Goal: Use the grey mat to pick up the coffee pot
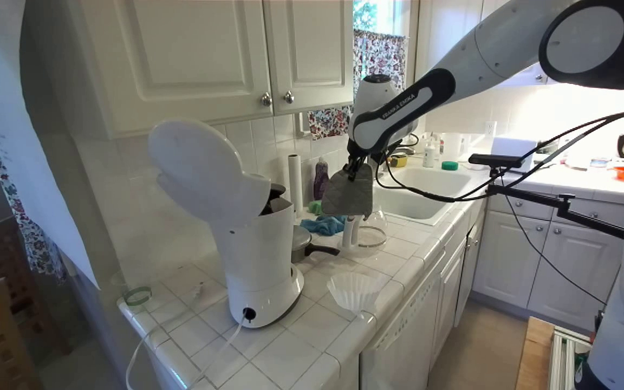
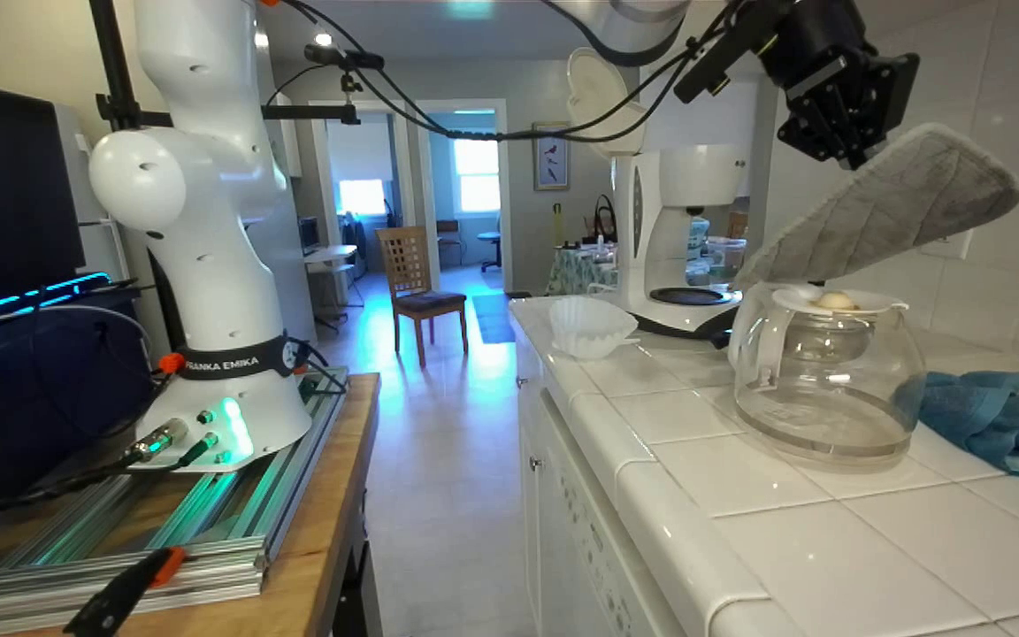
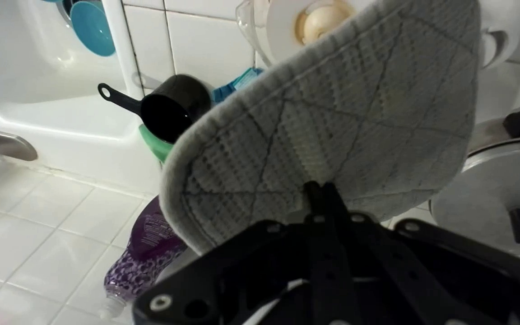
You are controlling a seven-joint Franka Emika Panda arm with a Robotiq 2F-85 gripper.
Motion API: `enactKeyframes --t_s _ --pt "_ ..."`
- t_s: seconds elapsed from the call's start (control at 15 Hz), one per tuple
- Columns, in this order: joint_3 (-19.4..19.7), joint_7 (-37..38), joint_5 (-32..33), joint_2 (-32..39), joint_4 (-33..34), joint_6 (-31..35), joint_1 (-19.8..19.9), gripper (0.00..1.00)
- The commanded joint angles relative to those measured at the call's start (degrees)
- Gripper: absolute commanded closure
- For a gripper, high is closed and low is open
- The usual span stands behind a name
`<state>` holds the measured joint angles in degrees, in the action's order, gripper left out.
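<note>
Nearest in the wrist view, the black tool (image 3: 322,186) is pressed together on the quilted grey mat (image 3: 327,126), pinching it near one edge. The mat slants down, its lower end close above the clear glass coffee pot (image 2: 828,398); whether they touch, I cannot tell. The pot stands on the white-tiled table (image 2: 934,557) beside a crumpled blue cloth (image 2: 987,416). On that table also stand a fluted coffee filter (image 1: 352,291) and a white coffee machine (image 1: 260,260) with its top raised.
</note>
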<state>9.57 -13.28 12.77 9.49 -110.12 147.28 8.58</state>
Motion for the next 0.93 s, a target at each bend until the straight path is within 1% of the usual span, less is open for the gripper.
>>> enactKeyframes --t_s 0.0,0.27,0.53,0.87 --pt "0.49 7.12 6.6 -2.64 -3.55 -1.12 -1.98 1.0" --pt "0.15 11.08 10.94 -3.31 -5.76 -1.0 -3.26 1.0" --pt "-0.21 12.72 13.83 -3.15 -7.33 -1.29 -4.19 1.0" --pt "0.0 15.19 18.14 -2.58 -9.05 0.27 -4.98 1.0"
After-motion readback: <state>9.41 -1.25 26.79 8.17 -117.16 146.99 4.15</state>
